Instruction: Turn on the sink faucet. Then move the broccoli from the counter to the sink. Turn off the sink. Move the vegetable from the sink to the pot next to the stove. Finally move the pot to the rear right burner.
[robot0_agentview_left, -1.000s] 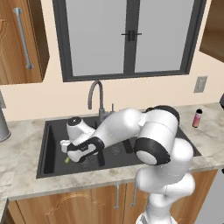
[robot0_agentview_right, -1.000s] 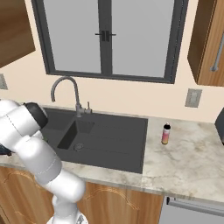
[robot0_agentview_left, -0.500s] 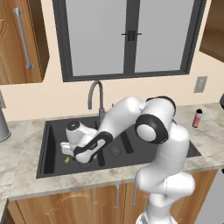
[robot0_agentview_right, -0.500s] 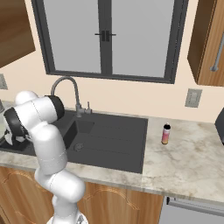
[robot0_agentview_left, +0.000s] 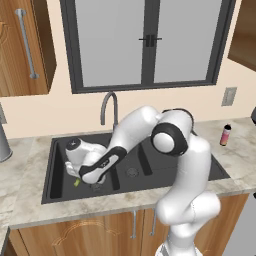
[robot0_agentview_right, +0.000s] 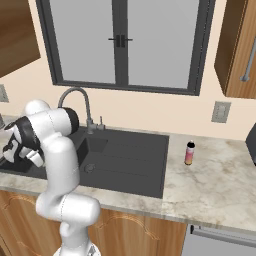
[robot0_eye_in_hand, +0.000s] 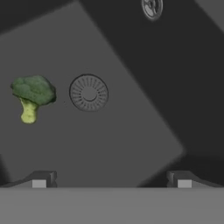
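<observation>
- Left base view: the arm reaches down into the left basin of the sink (robot0_agentview_left: 55, 170); the gripper (robot0_agentview_left: 86, 176) hangs low over the basin floor, and its jaw spacing cannot be read from this angle
- One small green piece, the broccoli (robot0_agentview_left: 77, 183), lies on the basin floor at the near left part of that basin, just beside the hand and apart from it
- One sink faucet (robot0_agentview_left: 109, 106) stands at the rear edge of the sink, spout arched toward the front
- The counter (robot0_agentview_left: 22, 197) runs along both sides of the sink; one small bottle (robot0_agentview_left: 225, 135) stands on it near the rear edge, right of the sink, and part of one steel canister (robot0_agentview_left: 3, 145) shows at the left picture edge
- One double window (robot0_agentview_left: 145, 42) sits above the faucet, with wood cabinets on both sides and below the counter
- Right base view: the upper arm covers the left basin, so the broccoli is hidden here; the smaller right basin, one wall outlet (robot0_agentview_right: 220, 112) and the same bottle are seen clearly
- Hand view: the fingertips (robot0_eye_in_hand: 39, 180) stand spread wide with nothing between them
- The broccoli lies on the dark basin floor, stalk toward the camera, beside one round drain (robot0_eye_in_hand: 89, 92) and not touching it; a second drain (robot0_eye_in_hand: 152, 7) shows at the top edge
</observation>
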